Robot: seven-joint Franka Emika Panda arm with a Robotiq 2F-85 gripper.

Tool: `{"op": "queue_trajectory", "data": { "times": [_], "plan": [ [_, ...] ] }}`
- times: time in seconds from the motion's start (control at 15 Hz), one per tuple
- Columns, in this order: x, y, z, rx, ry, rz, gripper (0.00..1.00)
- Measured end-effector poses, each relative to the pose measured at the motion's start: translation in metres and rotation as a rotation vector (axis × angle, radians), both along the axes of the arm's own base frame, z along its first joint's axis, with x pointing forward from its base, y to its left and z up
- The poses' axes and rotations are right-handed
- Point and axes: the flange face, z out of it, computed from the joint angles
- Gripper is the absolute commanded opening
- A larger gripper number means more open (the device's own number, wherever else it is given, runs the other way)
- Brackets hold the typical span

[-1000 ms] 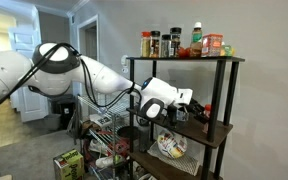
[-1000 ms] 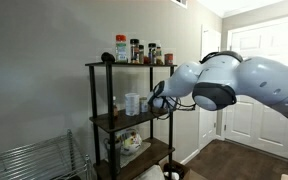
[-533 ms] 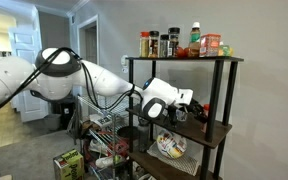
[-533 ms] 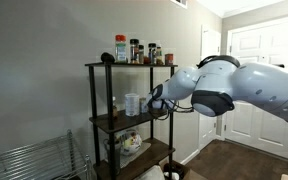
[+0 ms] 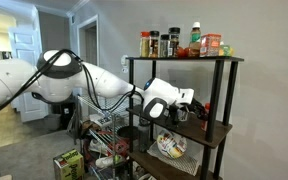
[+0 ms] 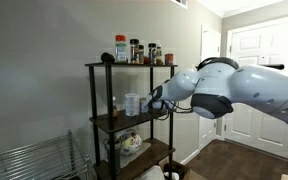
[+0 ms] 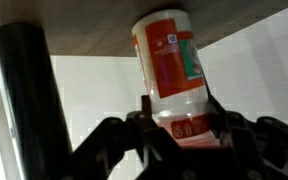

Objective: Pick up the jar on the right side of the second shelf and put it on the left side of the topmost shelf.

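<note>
In the wrist view, which stands upside down, the jar (image 7: pixel 172 70) is reddish-orange with a white band, its base against the brown board of the second shelf (image 7: pixel 94 25). My gripper (image 7: pixel 180 112) is shut on the jar's upper part, one finger (image 7: pixel 144 112) pressed to each side. In an exterior view the gripper (image 5: pixel 193 103) reaches onto the second shelf (image 5: pixel 220 129), with the jar's red (image 5: pixel 206 108) just showing at its tip. In an exterior view the gripper (image 6: pixel 149 104) hides the jar. The topmost shelf (image 5: pixel 184 58) carries spice containers.
Several spice jars (image 5: pixel 174 42) crowd the topmost shelf (image 6: pixel 129 65). A white canister (image 6: pixel 132 103) stands on the second shelf beside the gripper. A black frame post (image 7: pixel 29 100) rises close beside the jar. A bowl (image 5: pixel 171 147) sits one level down. A chrome wire rack (image 6: pixel 34 160) stands nearby.
The jaws have closed onto the jar. The arm has barely moved, and the jar still stands on the second shelf.
</note>
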Motion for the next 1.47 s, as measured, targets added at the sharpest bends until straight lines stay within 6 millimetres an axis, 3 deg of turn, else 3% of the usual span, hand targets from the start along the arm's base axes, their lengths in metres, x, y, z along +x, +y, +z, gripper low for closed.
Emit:
{"op": "queue_trajectory", "data": {
  "times": [0.33,0.93,1.47],
  "plan": [
    [0.002,0.016,-0.001,-0.015,-0.002,0.026,0.3],
    [-0.007,0.065,-0.004,-0.142,-0.075,0.096,0.3],
    [-0.019,0.071,0.013,-0.19,-0.091,0.098,0.3]
  ]
}}
